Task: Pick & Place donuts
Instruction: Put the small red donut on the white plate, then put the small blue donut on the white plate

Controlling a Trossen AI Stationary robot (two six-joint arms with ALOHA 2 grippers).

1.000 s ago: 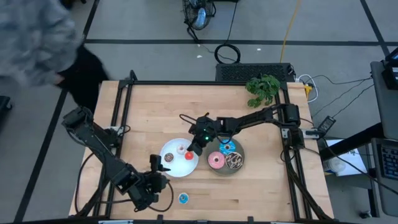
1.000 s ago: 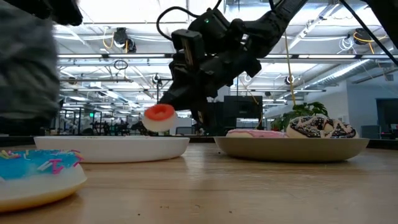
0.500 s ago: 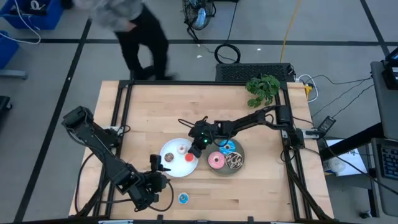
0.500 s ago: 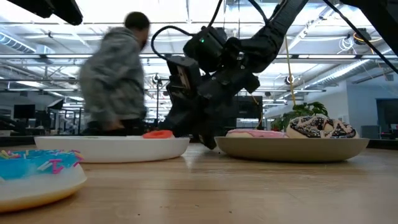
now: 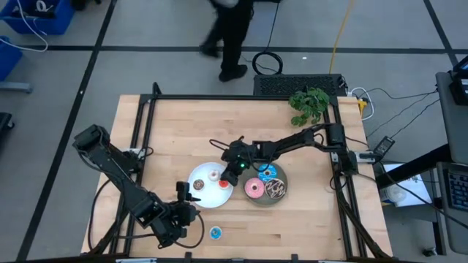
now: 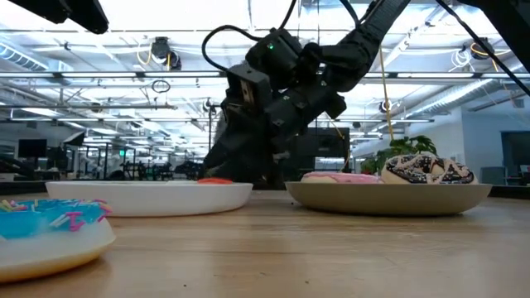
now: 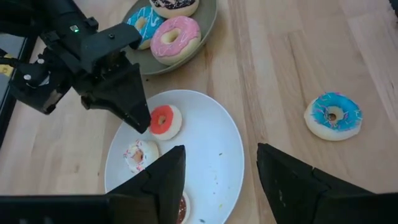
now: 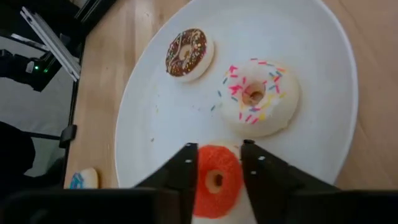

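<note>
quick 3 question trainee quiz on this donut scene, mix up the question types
1. True or false: the red donut lies on the white plate.
2. Which gripper stands at the red donut? A) left gripper B) right gripper
3. Fill in: the tiny blue donut lies on the ______, off both plates.

Key: 1 true. 2 B; the red donut sits between its fingers. 3 table.

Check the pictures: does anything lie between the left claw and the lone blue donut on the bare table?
Nothing visible does. The blue donut lies alone on the wood beside the white plate, apart from it, and the left claw is open.
</note>
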